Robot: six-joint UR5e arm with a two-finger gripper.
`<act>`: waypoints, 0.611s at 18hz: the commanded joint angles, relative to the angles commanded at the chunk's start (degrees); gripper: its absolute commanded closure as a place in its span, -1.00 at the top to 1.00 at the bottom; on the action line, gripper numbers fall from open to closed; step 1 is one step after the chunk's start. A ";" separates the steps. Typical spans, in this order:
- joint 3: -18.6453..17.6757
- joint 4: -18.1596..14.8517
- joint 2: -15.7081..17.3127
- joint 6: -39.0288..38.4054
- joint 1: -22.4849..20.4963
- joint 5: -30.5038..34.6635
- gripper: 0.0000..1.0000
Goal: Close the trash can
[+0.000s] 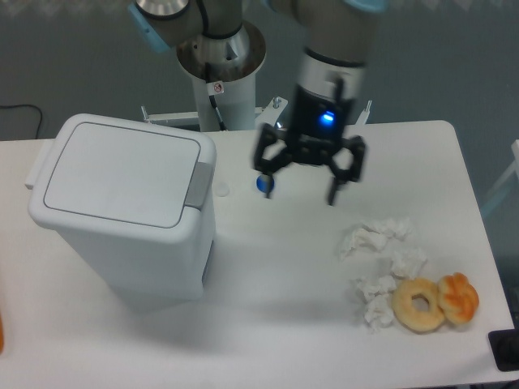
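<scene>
My end effector hung above the worktop at upper centre of the frame, fingers spread, grasping nothing. The bin stood at left of frame, well apart from it. Its lid already looked flat and down, grey latch on the edge facing me. Long axis ran left-to-right. Judged: task essentially done; any further press would mean travelling left.

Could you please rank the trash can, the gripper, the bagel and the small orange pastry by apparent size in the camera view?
1. Trash can
2. Gripper, raised nearer the camera, so flattered
3. Bagel
4. Orange pastry
</scene>
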State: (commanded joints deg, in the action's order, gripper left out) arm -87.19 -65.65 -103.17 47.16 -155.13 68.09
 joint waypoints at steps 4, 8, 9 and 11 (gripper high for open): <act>0.87 -0.70 -4.92 15.30 -0.26 12.22 1.00; 7.54 -0.79 -13.96 22.79 -0.53 20.91 1.00; 8.17 -0.36 -15.29 23.24 -0.53 23.11 1.00; 10.27 -0.26 -17.31 25.25 -1.40 24.10 1.00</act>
State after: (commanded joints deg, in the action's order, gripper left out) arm -76.91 -65.92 -120.49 72.41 -156.53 92.20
